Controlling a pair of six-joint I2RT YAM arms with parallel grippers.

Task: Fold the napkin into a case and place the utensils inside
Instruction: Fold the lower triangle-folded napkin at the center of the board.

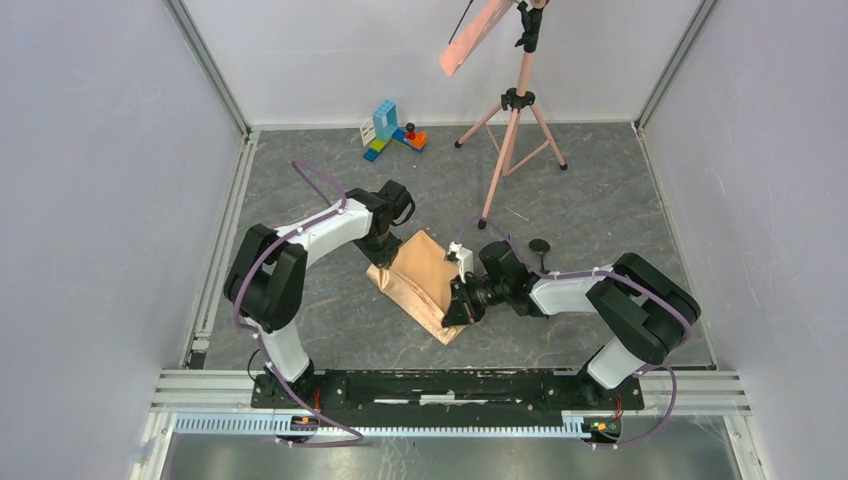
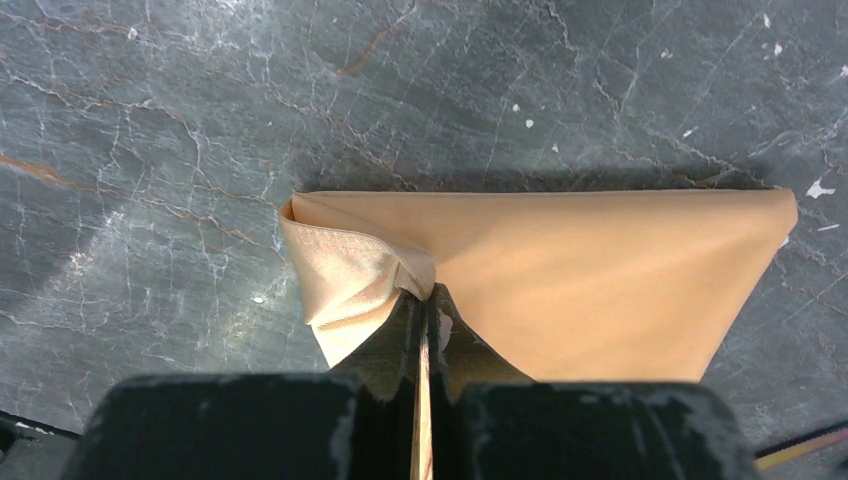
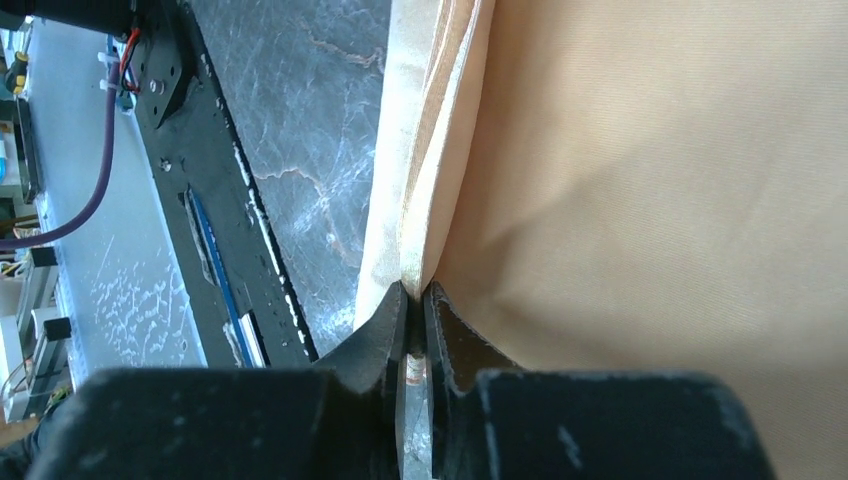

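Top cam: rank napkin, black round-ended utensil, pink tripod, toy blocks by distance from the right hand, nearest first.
1. napkin: pinched in the right hand, on its left side.
2. black round-ended utensil, back right, and the near foot of the pink tripod, just behind: too close to call.
3. toy blocks: far back left.

No writing, numbers or labels could be read anywhere. The coloured blocks (image 1: 392, 128) at the far end of the worktop (image 1: 600, 200) were too small to tell.
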